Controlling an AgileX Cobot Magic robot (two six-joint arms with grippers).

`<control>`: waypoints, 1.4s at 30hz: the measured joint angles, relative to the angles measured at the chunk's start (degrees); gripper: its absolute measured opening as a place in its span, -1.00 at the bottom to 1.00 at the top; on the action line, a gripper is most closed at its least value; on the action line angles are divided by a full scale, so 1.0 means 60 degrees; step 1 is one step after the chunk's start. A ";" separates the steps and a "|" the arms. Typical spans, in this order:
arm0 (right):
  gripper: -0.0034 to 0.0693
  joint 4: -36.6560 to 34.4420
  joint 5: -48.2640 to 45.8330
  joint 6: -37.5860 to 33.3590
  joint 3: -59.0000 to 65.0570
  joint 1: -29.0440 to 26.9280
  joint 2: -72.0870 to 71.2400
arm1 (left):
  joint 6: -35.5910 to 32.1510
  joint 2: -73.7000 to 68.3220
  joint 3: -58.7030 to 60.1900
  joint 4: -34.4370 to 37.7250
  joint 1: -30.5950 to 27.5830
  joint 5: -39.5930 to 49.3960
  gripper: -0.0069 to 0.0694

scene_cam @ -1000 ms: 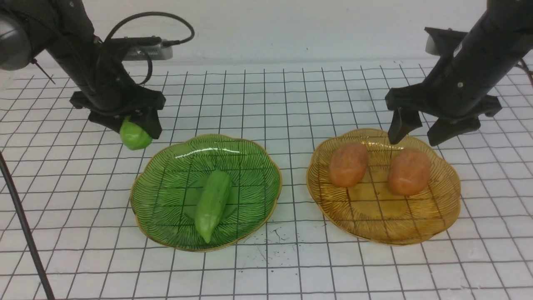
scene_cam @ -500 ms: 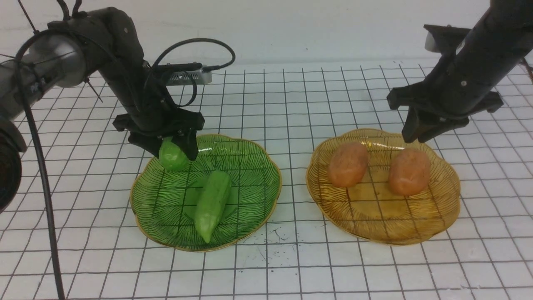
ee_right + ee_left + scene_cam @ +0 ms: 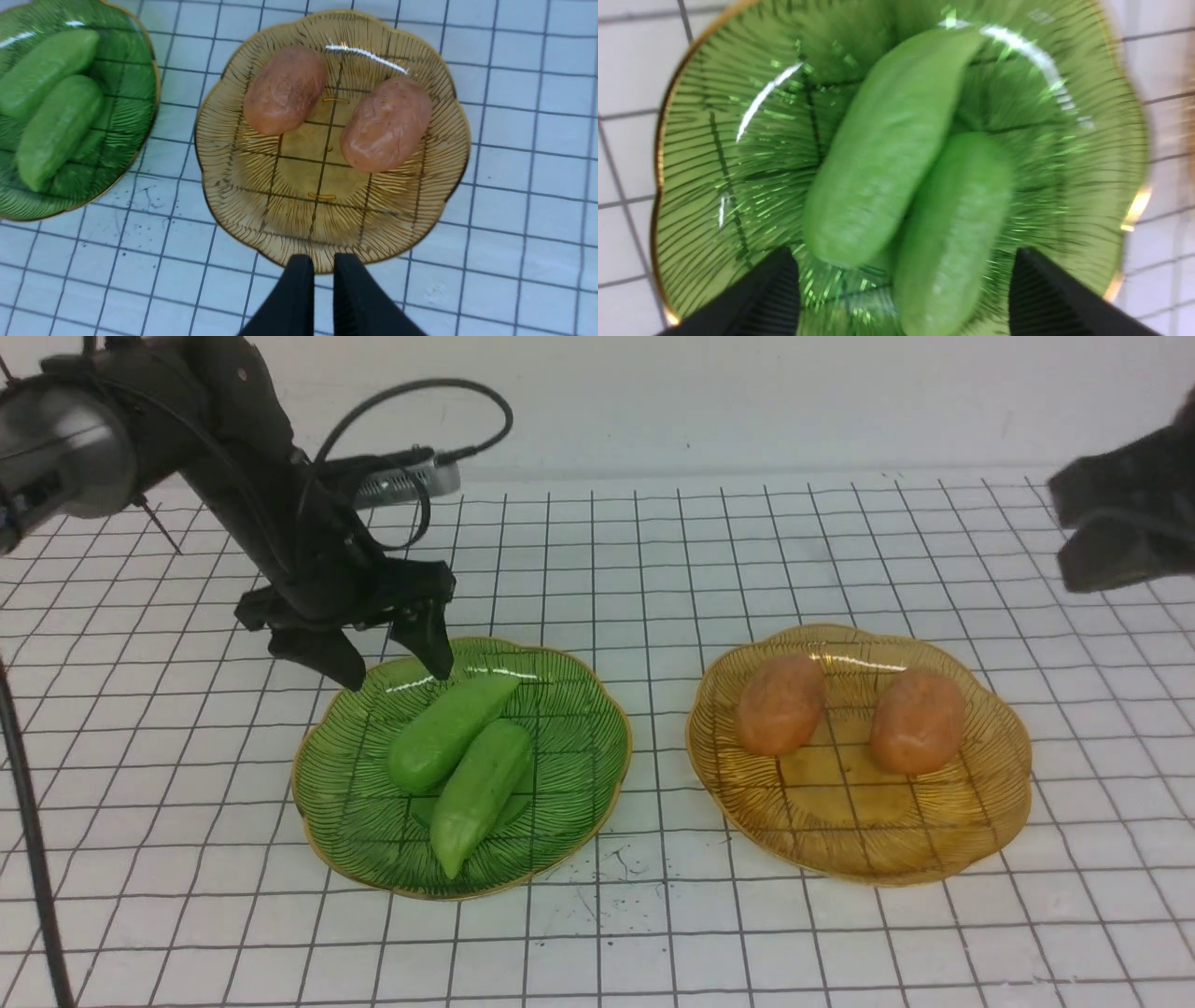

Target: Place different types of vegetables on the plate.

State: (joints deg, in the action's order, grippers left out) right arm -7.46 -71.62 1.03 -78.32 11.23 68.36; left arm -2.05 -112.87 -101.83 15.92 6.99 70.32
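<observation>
Two light-green cucumber-like vegetables lie side by side on the green plate (image 3: 569,709): one (image 3: 448,730) at the back, one (image 3: 478,795) in front. My left gripper (image 3: 396,672) hangs open and empty just above the plate's back-left rim. In the left wrist view both pieces (image 3: 887,149) (image 3: 957,224) lie between its spread fingers (image 3: 1045,294). Two orange-brown potato-like lumps (image 3: 782,705) (image 3: 918,721) rest on the amber plate (image 3: 840,821). My right gripper (image 3: 1088,569), blurred at the far right, is raised off that plate. Its wrist view shows it (image 3: 323,261) shut and empty.
A white cloth with a black grid (image 3: 653,551) covers the table. A white wall runs along the back. The left arm's cable (image 3: 28,821) hangs down at the left edge. Small dark specks (image 3: 611,863) mark the cloth between the plates.
My left gripper carried a green piece over the green plate, opened and let it drop beside the other. My right gripper shut and pulled up and to the right, away from the amber plate.
</observation>
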 joint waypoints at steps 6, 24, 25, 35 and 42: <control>-0.76 0.0566 0.0281 -0.0107 0.1724 0.0000 -0.2815 | -0.0146 0.0510 0.0000 0.0009 0.0000 0.0000 0.10; -0.76 0.0779 1.1143 -0.0926 0.8105 0.0000 -0.7681 | -0.1063 0.0543 0.0000 0.0009 0.0000 0.0009 -0.84; -0.76 0.0779 1.1143 -0.0926 0.8105 0.0000 -0.7681 | -0.1107 0.0543 0.0000 0.0009 0.0000 0.0009 -0.84; -0.76 0.0779 1.1206 -0.0926 0.8105 0.0000 -0.7681 | -0.1279 0.0543 0.0000 -0.0217 0.0000 0.0018 -0.84; -0.76 0.0779 1.1261 -0.0926 0.8612 0.0000 -0.7874 | -0.1279 0.0543 0.0000 -0.0672 0.0000 0.0018 -0.84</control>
State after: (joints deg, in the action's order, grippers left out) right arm -2.79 -4.06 -4.52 -26.65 11.23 21.12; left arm -9.73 -109.62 -101.83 11.89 6.99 70.43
